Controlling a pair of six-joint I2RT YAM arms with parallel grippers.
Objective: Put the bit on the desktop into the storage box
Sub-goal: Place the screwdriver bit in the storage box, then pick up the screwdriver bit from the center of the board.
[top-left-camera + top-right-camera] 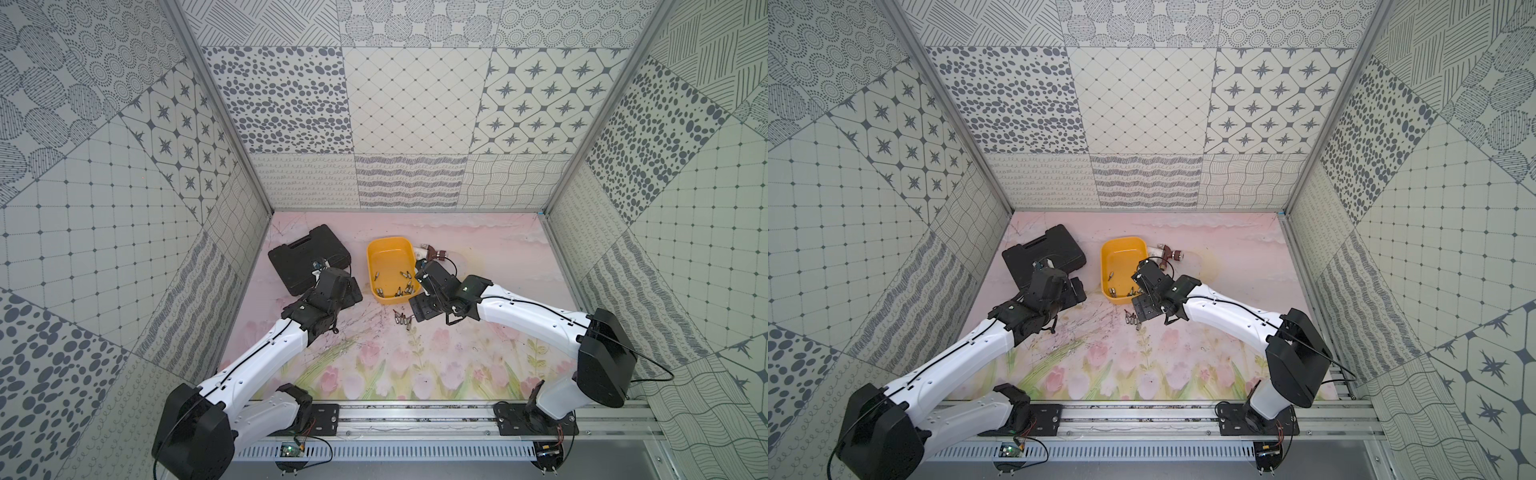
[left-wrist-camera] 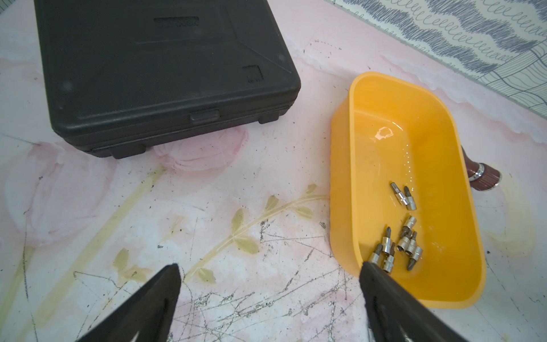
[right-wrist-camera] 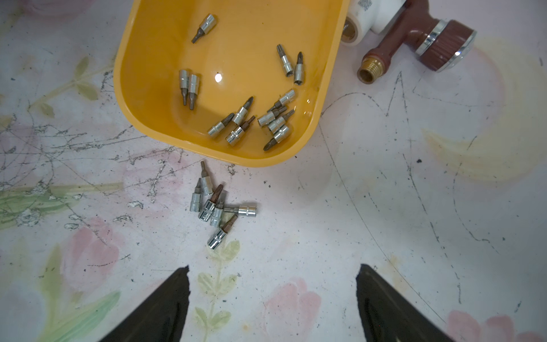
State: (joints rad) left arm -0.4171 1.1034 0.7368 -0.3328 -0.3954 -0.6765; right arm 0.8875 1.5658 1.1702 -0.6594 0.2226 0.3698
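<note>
In both top views the left arm (image 1: 266, 349) covers one end of the black case (image 1: 299, 249). The right arm (image 1: 532, 316) covers a corner of the yellow box (image 1: 390, 262). The loose bits (image 1: 402, 321) on the bench (image 1: 457, 353) are too small to count there.

In the left wrist view the case runs off the picture's edge. The brown tap (image 2: 481, 174) is mostly hidden behind the box. The side wall of the box hides some put-away bits (image 2: 381, 260).

In the right wrist view the box and the tap's white end run off the edge.
</note>
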